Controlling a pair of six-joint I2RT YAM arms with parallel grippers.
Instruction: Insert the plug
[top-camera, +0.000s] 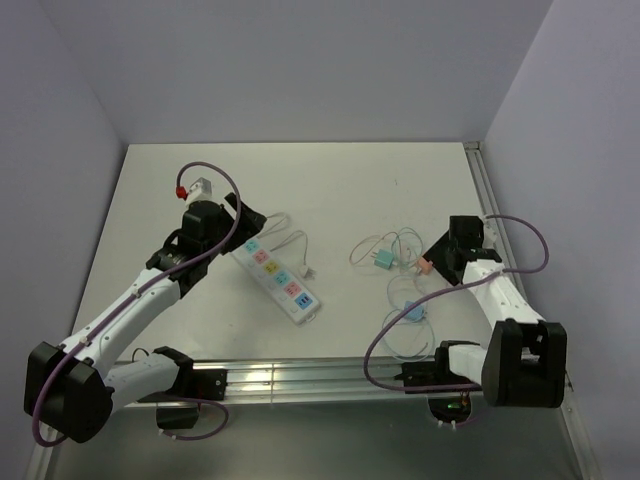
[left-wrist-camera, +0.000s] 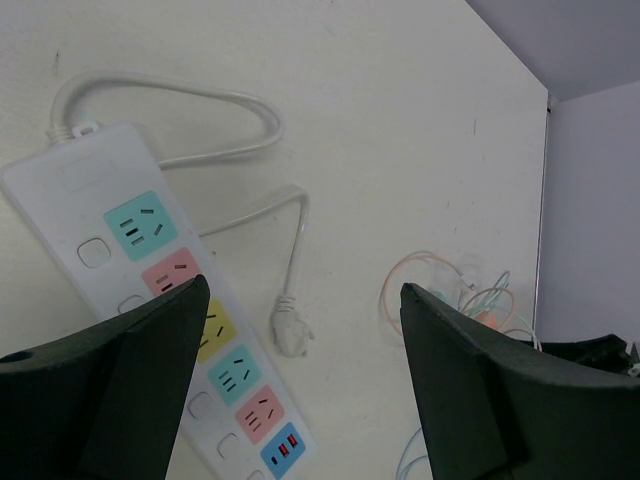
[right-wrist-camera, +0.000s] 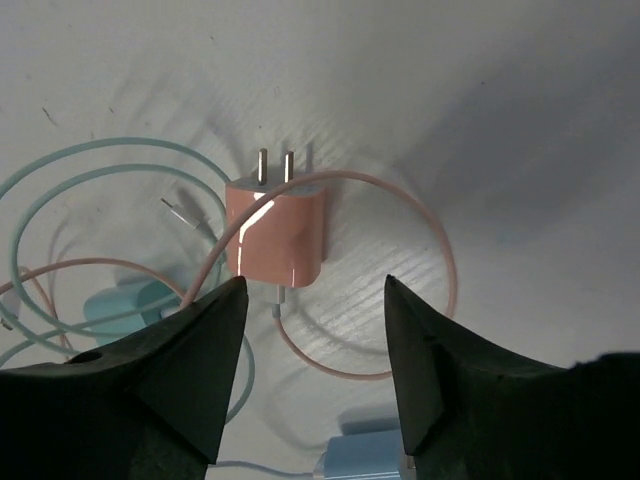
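A white power strip (top-camera: 279, 279) with coloured sockets lies left of centre, its own cord and plug (left-wrist-camera: 293, 338) curled beside it. My left gripper (left-wrist-camera: 305, 290) hovers open over the strip (left-wrist-camera: 150, 300) with nothing between its fingers. At the right lies a tangle of charger cables. A pink plug (right-wrist-camera: 277, 232) rests flat on the table there, prongs pointing away. My right gripper (right-wrist-camera: 315, 285) stands open just behind the plug and does not touch it; the plug's pink cable loops across the gap below. In the top view this gripper (top-camera: 445, 262) is at the tangle's right edge.
A teal plug (top-camera: 381, 259) and a blue plug (top-camera: 413, 312) lie in the same tangle, and the blue one (right-wrist-camera: 365, 462) sits close under my right fingers. A metal rail (top-camera: 300, 378) runs along the near edge, another (top-camera: 485, 190) along the right edge.
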